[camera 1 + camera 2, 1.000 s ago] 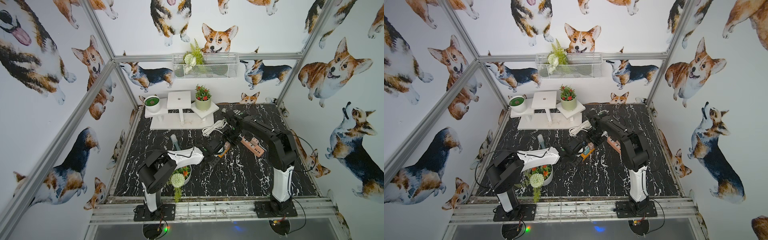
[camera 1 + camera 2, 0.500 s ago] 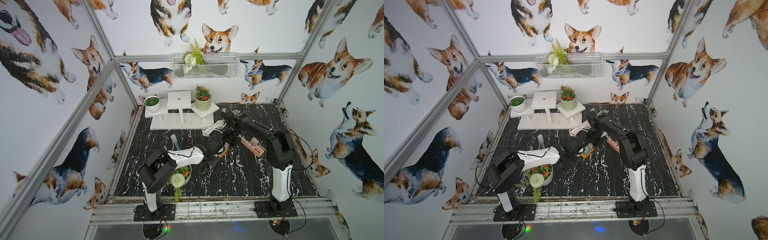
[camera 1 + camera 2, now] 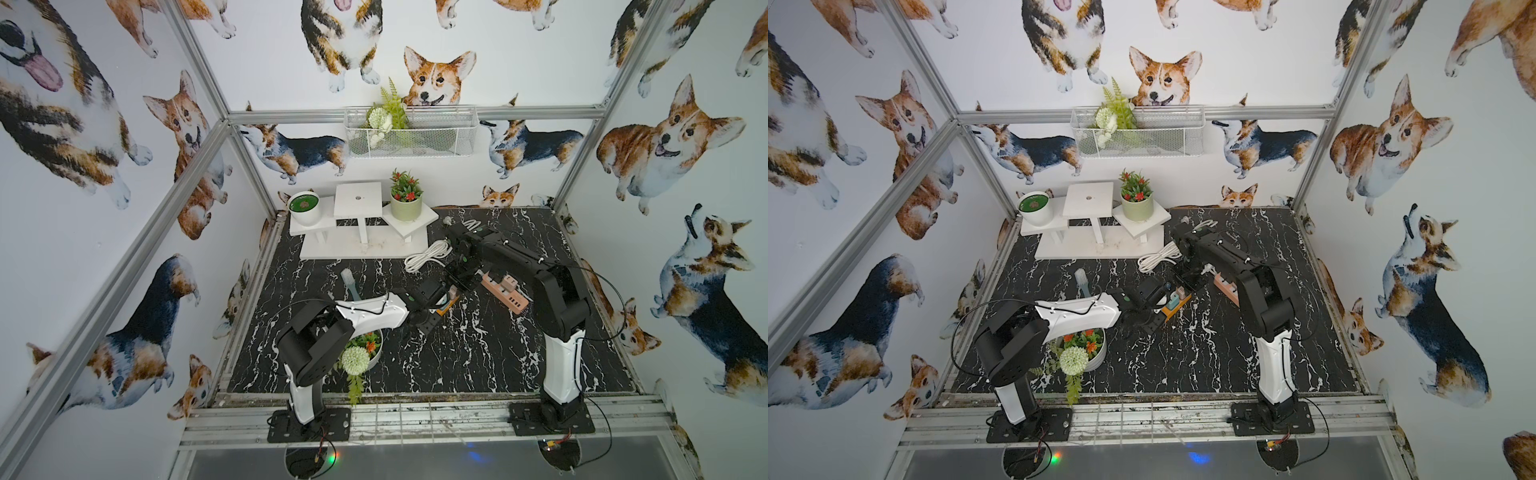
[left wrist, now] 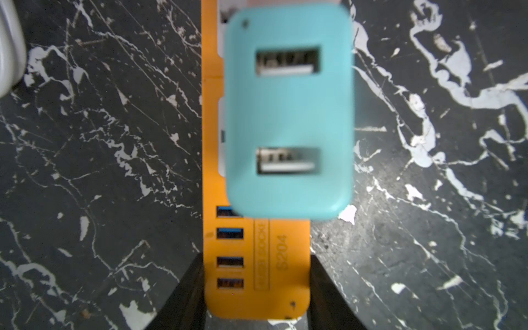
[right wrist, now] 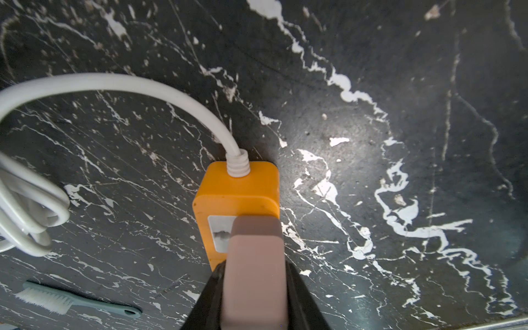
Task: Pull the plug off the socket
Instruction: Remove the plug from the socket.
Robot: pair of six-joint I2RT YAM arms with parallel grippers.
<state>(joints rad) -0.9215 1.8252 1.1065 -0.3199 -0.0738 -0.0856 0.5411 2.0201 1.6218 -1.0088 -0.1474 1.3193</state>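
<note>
An orange power strip, the socket (image 4: 285,257), lies mid-table on the black marble top. My left gripper (image 4: 256,283) is shut on its free end, one finger against each long side. A teal USB plug (image 4: 288,114) sits in the strip just ahead of those fingers. Further along is a dusty-pink plug (image 5: 254,271), near the end where the white cord (image 5: 143,88) enters the socket (image 5: 237,194). My right gripper (image 5: 254,285) is shut on the pink plug, black fingers pressed to both sides. In a top view both grippers (image 3: 1158,316) (image 3: 1187,282) meet over the strip (image 3: 1173,309).
A second, pink power strip (image 3: 505,293) lies right of the right gripper. The coiled white cord (image 3: 428,255) lies behind the grippers, and a teal brush (image 3: 348,280) to their left. A flower bowl (image 3: 365,349) sits under the left arm. A white stand (image 3: 361,224) with pots fills the back.
The right gripper's jaws have drawn in onto the pink plug. The left gripper has kept its hold on the orange strip, and neither arm has shifted noticeably.
</note>
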